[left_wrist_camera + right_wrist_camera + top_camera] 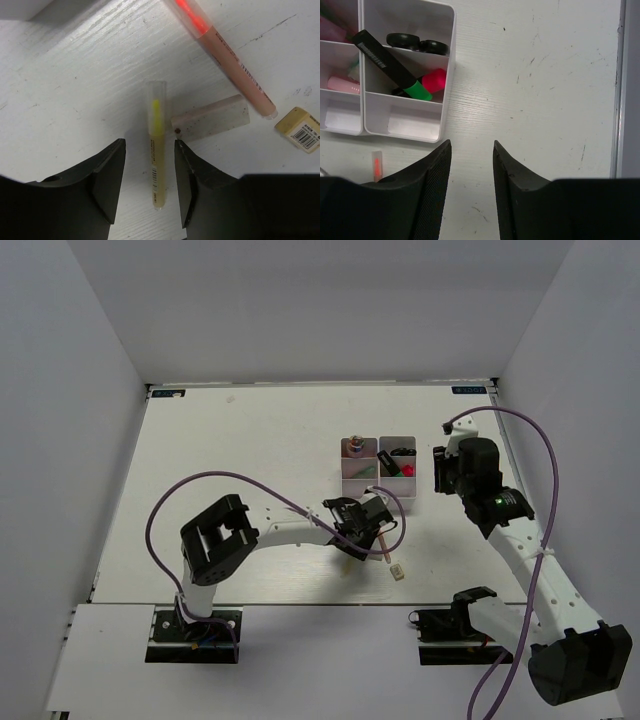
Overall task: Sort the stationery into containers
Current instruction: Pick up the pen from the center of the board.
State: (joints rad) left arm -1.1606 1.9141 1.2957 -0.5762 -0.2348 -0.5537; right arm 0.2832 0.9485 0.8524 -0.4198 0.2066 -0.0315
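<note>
Cream stick (158, 150) shows clear cap, yellow tip.

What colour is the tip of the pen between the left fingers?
Yellow pen tip, clearest in the left wrist view.

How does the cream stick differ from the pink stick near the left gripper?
The cream stick has a yellow tip; the pink stick has a red one. The cream stick lies between the open fingers of the left gripper, apart from both; the pink stick lies outside them, at a slant to it. Both lie flat on the table with clear caps on.
</note>
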